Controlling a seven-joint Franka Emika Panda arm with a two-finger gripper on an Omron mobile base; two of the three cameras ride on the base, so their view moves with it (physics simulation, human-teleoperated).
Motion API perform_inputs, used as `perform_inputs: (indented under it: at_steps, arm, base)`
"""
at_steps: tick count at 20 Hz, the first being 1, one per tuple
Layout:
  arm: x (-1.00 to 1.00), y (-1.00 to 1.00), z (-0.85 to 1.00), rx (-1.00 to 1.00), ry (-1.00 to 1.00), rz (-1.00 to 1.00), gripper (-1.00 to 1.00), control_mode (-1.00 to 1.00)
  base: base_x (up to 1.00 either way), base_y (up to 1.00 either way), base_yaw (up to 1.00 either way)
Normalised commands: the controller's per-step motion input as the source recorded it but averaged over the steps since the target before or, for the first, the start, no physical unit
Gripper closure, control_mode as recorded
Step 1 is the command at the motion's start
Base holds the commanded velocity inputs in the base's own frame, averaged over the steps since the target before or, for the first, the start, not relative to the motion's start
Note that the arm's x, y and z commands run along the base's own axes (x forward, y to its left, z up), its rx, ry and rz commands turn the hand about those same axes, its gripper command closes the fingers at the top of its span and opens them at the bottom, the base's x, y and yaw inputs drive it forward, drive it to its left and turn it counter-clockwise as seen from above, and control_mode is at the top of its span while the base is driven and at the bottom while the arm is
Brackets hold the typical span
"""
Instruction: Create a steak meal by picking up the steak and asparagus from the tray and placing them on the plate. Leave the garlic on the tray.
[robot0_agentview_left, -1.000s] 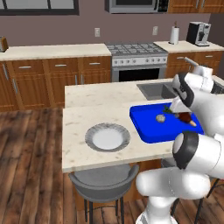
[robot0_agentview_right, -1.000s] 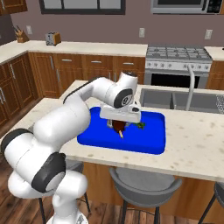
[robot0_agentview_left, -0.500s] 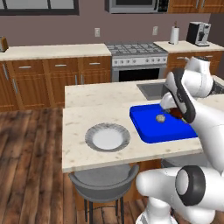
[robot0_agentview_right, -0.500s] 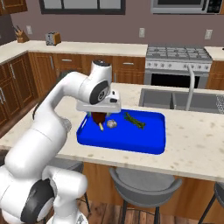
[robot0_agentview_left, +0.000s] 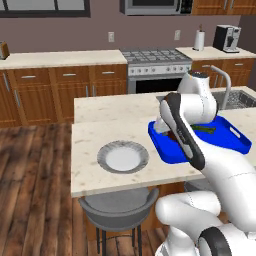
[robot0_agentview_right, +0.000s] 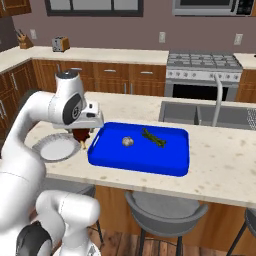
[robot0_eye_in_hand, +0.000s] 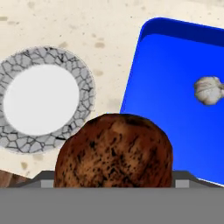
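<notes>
Steak (robot0_eye_in_hand: 113, 151) up in the air, dark red-brown chunk w/ tan bone end pointing down, held between plate (robot0_agentview_right: 56, 148) & tray (robot0_agentview_right: 140, 150), just above the counter gap. Plate: round, white centre, grey crackled rim, bare, sits left of tray. Tray: bright blue, rounded corners, raised rim. Garlic (robot0_agentview_right: 127, 142), pale bulb, lying approx mid-tray. Asparagus (robot0_agentview_right: 154, 138), thin dark green bundle, lying flat & angled just right of garlic, toward far side.
</notes>
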Motion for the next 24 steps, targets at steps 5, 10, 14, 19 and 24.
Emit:
perform_inputs:
  at_steps: [5,10,14,19,24]
  arm:
    - [0.0,1.0,0.0,-0.02,0.0,0.0,1.0,-1.0]
    - [0.01,0.94,0.0,0.0,0.04,0.0,1.0,-1.0]
    - [0.19,0.57,-0.25,0.0,0.06,0.0,1.0,-1.0]
    - [0.28,0.18,-0.45,0.0,0.02,0.0,1.0,-1.0]
    - [0.27,0.16,-0.5,0.0,0.01,0.0,1.0,-1.0]
  base:
    - [0.0,0.0,0.0]
    - [0.0,0.0,0.0]
    - [0.0,0.0,0.0]
    - [0.0,0.0,0.0]
    - [0.0,0.0,0.0]
